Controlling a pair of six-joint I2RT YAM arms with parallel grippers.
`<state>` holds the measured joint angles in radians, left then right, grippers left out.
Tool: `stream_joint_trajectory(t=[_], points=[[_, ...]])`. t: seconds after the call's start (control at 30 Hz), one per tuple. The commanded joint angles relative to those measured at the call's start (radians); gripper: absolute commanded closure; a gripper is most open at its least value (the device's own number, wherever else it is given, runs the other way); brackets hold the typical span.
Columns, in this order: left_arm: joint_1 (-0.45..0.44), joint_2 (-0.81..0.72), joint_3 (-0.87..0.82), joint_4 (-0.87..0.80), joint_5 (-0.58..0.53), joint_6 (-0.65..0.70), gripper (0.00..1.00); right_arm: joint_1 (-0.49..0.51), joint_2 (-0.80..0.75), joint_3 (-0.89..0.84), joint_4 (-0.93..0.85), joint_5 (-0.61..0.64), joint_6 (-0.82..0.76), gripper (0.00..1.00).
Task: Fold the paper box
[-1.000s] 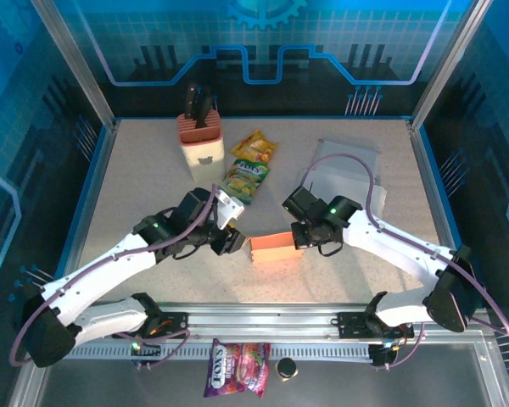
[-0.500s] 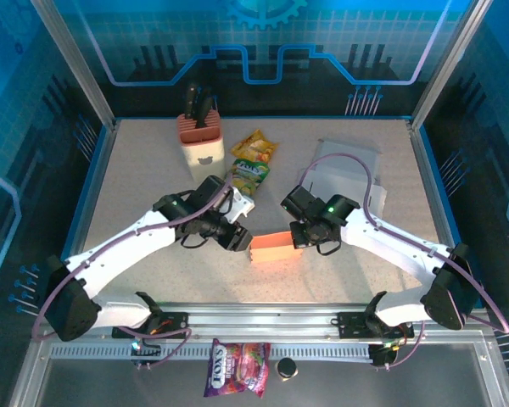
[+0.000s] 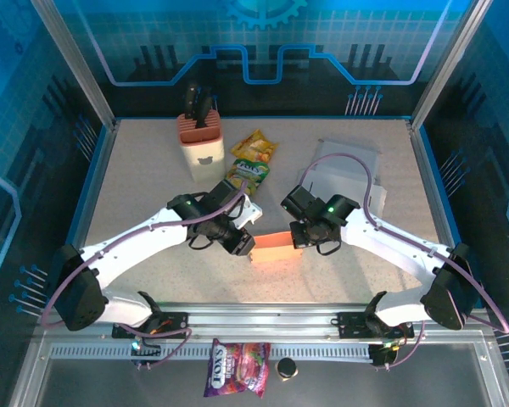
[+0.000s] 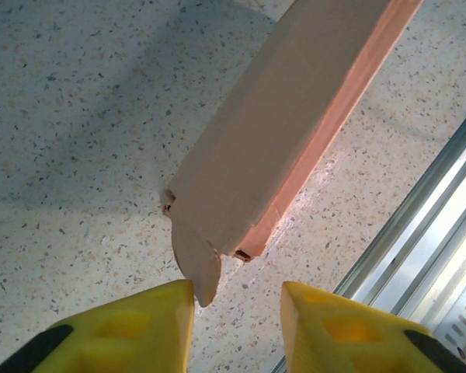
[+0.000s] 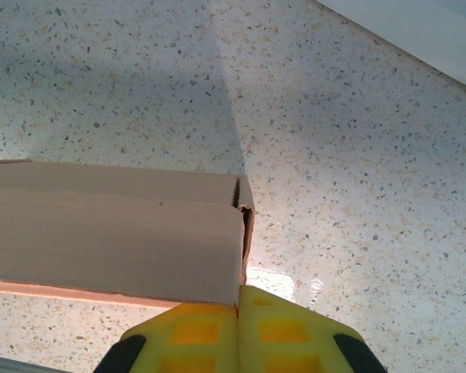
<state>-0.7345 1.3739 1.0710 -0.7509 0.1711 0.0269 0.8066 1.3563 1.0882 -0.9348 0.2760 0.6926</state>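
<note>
My left jaws stand part open and hold nothing. My right jaws are pressed shut, and as far as I can tell they pinch the thin end wall of the paper box [image 3: 276, 248].

From the top camera, the orange paper box lies near the front middle of the speckled bench [image 3: 136, 186], between my two arms. It is a long, low shape lying crosswise. My left jaws are at its left end and my right jaws are at its right end. Well behind it stand a knife block [image 3: 202, 144] and some snack packets [image 3: 253, 161]. A flat white sheet [image 3: 348, 174] lies at the back right.

From my left wrist camera, the paper box [image 4: 287, 132] runs away from me on a slant, brown inside and orange outside. A small rounded flap [image 4: 196, 264] hangs loose from its near end, just above the tip of one of my yellow fingers [image 4: 132, 326]. The other finger is apart from it, with bare bench in the gap.

From my right wrist camera, the paper box [image 5: 109, 249] shows two long panels laid close together. Its end corner meets the seam where my fingertips [image 5: 210, 326] close.

I judge the task to be partly done. The long sides look raised and the right end is under control. The left end flap is not yet tucked, so that end is left to close.
</note>
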Motion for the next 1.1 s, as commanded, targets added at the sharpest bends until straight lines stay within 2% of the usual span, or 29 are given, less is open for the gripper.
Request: stream_joint_trajectory(t=[0.0, 0.4, 0.57, 0.73, 1.07], points=[[-0.004, 0.023, 0.020, -0.004, -0.025, 0.008, 0.71, 0.002, -0.007, 0.011, -0.018, -0.010, 0.017, 1.00], [-0.003, 0.045, 0.032, 0.012, -0.037, -0.016, 0.85, 0.003, -0.008, 0.006, -0.015, -0.012, 0.019, 1.00], [-0.006, 0.053, 0.033, 0.012, -0.026, -0.059, 0.88, 0.002, -0.010, 0.008, -0.014, -0.015, 0.020, 1.00], [-0.009, 0.060, 0.048, 0.003, -0.025, -0.147, 0.94, 0.005, -0.010, 0.003, -0.010, -0.014, 0.027, 1.00], [-0.017, 0.072, 0.065, -0.022, 0.008, -0.382, 0.97, 0.015, 0.001, 0.005, 0.008, -0.018, 0.042, 1.00]])
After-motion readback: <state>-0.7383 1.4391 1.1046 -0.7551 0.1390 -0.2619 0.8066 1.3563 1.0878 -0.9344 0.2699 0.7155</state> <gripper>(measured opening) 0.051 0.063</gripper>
